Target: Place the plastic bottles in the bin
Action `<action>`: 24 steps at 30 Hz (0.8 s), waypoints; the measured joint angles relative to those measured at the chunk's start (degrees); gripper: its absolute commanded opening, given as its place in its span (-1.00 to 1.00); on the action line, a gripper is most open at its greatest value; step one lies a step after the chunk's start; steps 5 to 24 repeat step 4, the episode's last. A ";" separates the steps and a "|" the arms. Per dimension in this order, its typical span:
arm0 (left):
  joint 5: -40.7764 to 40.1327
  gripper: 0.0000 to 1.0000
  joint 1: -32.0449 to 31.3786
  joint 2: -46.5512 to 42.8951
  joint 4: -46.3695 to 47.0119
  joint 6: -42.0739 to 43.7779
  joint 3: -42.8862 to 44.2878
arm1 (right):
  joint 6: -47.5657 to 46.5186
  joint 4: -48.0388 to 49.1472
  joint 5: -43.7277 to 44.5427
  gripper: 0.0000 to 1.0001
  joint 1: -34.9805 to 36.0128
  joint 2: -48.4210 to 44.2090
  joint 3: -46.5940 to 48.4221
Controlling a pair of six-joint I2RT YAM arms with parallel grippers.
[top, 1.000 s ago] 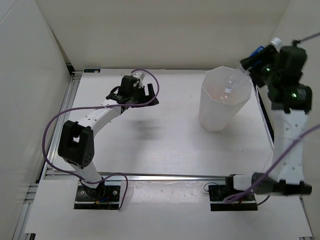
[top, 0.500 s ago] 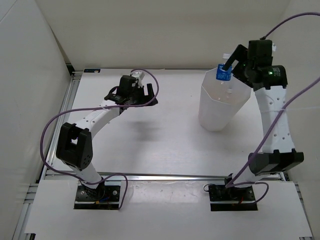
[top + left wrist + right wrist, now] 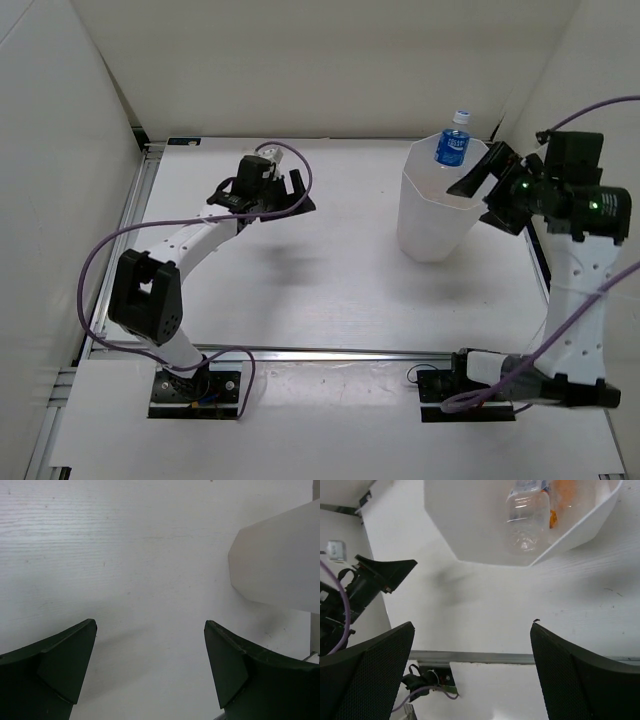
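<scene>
Now, your table (image 3: 330,280) carries one big thing, the bin (image 3: 428,228). It stands toward the far right, so the right arm can reach its mouth from the side.

The right gripper (image 3: 480,170) hangs at the bin's near-right rim, tilted toward the opening, with its jaws spread wide and holding nothing. That pose fits a release over the mouth. The left gripper (image 3: 300,192) sits well apart, low over the far-left table. Its jaws are also wide and empty, and it looks parked clear of the right arm's work.

As for the bottles, the blue-label bottle (image 3: 452,148) stands inside against the far wall, with its neck and cap above the rim. It looks settled, not dropping. Deeper in, the clear bottle (image 3: 527,517) lies on its side, with the orange bottle (image 3: 565,495) just beside it. You cannot pick out the fourth here, so check before you call the job done.
</scene>
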 measured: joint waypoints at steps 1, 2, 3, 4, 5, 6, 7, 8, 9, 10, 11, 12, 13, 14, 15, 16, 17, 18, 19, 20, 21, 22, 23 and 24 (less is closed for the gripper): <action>-0.63 0.99 -0.13 -0.74 -0.22 -0.42 -0.63 | -0.52 -0.07 -1.25 1.00 -0.70 -1.99 -0.87; -1.51 0.99 -0.37 -1.64 -0.61 -0.66 -1.25 | -1.14 -0.07 -2.14 1.00 -1.29 -3.58 -1.20; -2.71 0.99 -0.87 -2.69 -1.03 -0.72 -1.77 | -1.86 -0.13 -2.84 1.00 -1.75 -4.85 -1.25; -3.54 0.99 -1.46 -3.76 -1.27 -0.72 -2.14 | -2.54 -0.09 -3.28 1.00 -1.92 -5.86 -1.31; -3.54 0.99 -1.46 -3.76 -1.27 -0.72 -2.14 | -2.54 -0.09 -3.28 1.00 -1.92 -5.86 -1.31; -3.54 0.99 -1.46 -3.76 -1.27 -0.72 -2.14 | -2.54 -0.09 -3.28 1.00 -1.92 -5.86 -1.31; -3.54 0.99 -1.46 -3.76 -1.27 -0.72 -2.14 | -2.54 -0.09 -3.28 1.00 -1.92 -5.86 -1.31; -3.54 0.99 -1.46 -3.76 -1.27 -0.72 -2.14 | -2.54 -0.09 -3.28 1.00 -1.92 -5.86 -1.31; -3.54 0.99 -1.46 -3.76 -1.27 -0.72 -2.14 | -2.54 -0.09 -3.28 1.00 -1.92 -5.86 -1.31; -3.54 0.99 -1.46 -3.76 -1.27 -0.72 -2.14 | -2.54 -0.09 -3.28 1.00 -1.92 -5.86 -1.31; -3.54 0.99 -1.46 -3.76 -1.27 -0.72 -2.14 | -2.54 -0.09 -3.28 1.00 -1.92 -5.86 -1.31; -3.54 0.99 -1.46 -3.76 -1.27 -0.72 -2.14 | -2.54 -0.09 -3.28 1.00 -1.92 -5.86 -1.31; -3.54 0.99 -1.46 -3.76 -1.27 -0.72 -2.14 | -2.54 -0.09 -3.28 1.00 -1.92 -5.86 -1.31; -3.54 0.99 -1.46 -3.76 -1.27 -0.72 -2.14 | -2.54 -0.09 -3.28 1.00 -1.92 -5.86 -1.31; -3.54 0.99 -1.46 -3.76 -1.27 -0.72 -2.14 | -2.54 -0.09 -3.28 1.00 -1.92 -5.86 -1.31; -3.54 0.99 -1.46 -3.76 -1.27 -0.72 -2.14 | -2.54 -0.09 -3.28 1.00 -1.92 -5.86 -1.31; -3.54 0.99 -1.46 -3.76 -1.27 -0.72 -2.14 | -2.54 -0.09 -3.28 1.00 -1.92 -5.86 -1.31; -3.54 0.99 -1.46 -3.76 -1.27 -0.72 -2.14 | -2.54 -0.09 -3.28 1.00 -1.92 -5.86 -1.31; -3.54 0.99 -1.46 -3.76 -1.27 -0.72 -2.14 | -2.54 -0.09 -3.28 1.00 -1.92 -5.86 -1.31; -3.54 0.99 -1.46 -3.76 -1.27 -0.72 -2.14 | -2.54 -0.09 -3.28 1.00 -1.92 -5.86 -1.31; -3.54 0.99 -1.46 -3.76 -1.27 -0.72 -2.14 | -2.54 -0.09 -3.28 1.00 -1.92 -5.86 -1.31; -3.54 0.99 -1.46 -3.76 -1.27 -0.72 -2.14 | -2.54 -0.09 -3.28 1.00 -1.92 -5.86 -1.31; -3.54 0.99 -1.46 -3.76 -1.27 -0.72 -2.14 | -2.54 -0.09 -3.28 1.00 -1.92 -5.86 -1.31; -3.54 0.99 -1.46 -3.76 -1.27 -0.72 -2.14 | -2.54 -0.09 -3.28 1.00 -1.92 -5.86 -1.31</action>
